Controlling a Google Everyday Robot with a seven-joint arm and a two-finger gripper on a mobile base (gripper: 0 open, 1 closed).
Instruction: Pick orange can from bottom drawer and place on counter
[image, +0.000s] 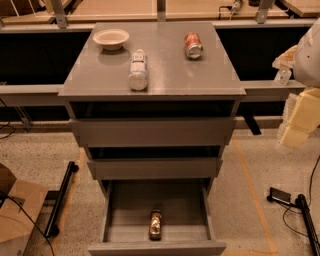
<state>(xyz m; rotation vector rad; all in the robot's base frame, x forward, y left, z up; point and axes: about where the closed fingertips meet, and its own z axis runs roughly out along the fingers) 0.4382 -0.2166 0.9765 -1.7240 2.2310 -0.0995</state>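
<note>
The orange can (155, 224) lies on its side on the floor of the bottom drawer (125, 210), near the drawer's front panel and about in the middle. The drawer is pulled out. The two drawers above it stand slightly ajar. The counter (170, 72) is the grey top of the cabinet. My gripper (294, 131) is at the right edge of the view, beside the cabinet above the height of the counter, well away from the can and holding nothing that I can see.
On the counter are a white bowl (111, 38), a white plastic bottle (138, 70) lying down and a red-and-white can (193, 45) on its side. A cardboard box (17, 215) and a black pole (60, 200) are at the lower left. Cables and a black device (281, 196) lie on the floor at the right.
</note>
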